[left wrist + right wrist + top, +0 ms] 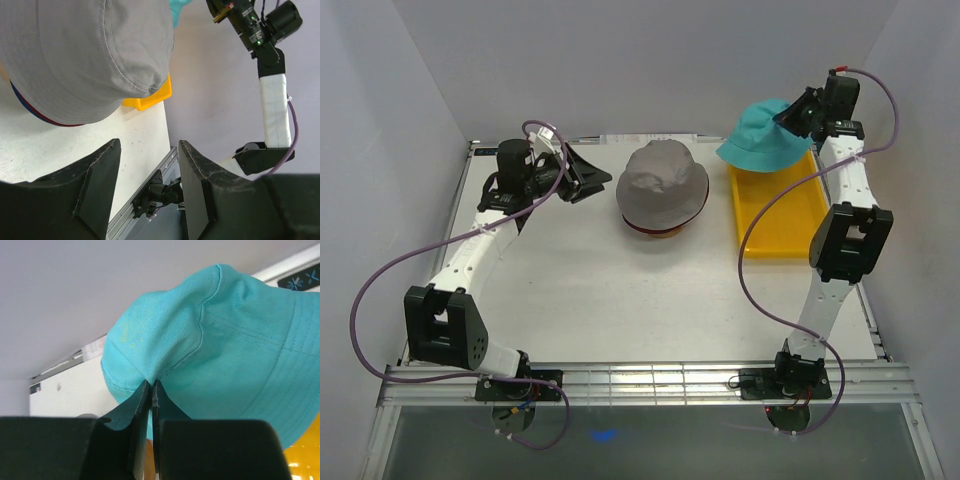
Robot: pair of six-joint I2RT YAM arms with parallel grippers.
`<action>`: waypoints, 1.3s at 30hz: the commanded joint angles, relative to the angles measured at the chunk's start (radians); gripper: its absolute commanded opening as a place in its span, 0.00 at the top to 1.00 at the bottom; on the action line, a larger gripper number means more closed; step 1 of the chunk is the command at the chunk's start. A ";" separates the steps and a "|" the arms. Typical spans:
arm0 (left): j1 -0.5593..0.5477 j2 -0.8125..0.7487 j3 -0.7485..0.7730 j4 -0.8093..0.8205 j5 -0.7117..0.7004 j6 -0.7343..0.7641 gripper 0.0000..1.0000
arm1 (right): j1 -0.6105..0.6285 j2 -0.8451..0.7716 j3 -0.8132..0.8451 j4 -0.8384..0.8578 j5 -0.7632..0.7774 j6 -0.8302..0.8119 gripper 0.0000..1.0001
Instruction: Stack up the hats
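Right end effector clamps teal hat above yellow tray; left end effector parted, empty, near grey hat.

No words or numbers are legible; only blue star-shaped marks on a dark strip.

We see the right jaws pinching a teal hat above the yellow tray; a grey hat sits on an orange-brown object, left jaws parted beside it.
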 commanded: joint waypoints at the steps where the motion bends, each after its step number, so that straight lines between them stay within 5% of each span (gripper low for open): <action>1: -0.011 0.008 0.013 0.080 0.023 -0.046 0.40 | -0.005 -0.102 0.030 0.009 -0.103 0.010 0.92; 10: -0.053 0.056 0.043 0.274 0.036 -0.182 0.36 | -0.024 -0.216 0.101 0.030 -0.302 0.093 0.92; 18: -0.082 0.140 0.109 0.403 0.049 -0.320 0.34 | -0.021 -0.318 0.069 0.249 -0.385 0.263 0.92; 24: -0.084 0.194 0.174 0.463 0.051 -0.383 0.34 | 0.073 -0.363 -0.031 0.441 -0.315 0.349 0.92; 39: -0.062 0.138 0.185 0.468 0.023 -0.414 0.34 | 0.335 -0.130 0.170 0.467 -0.085 0.300 0.92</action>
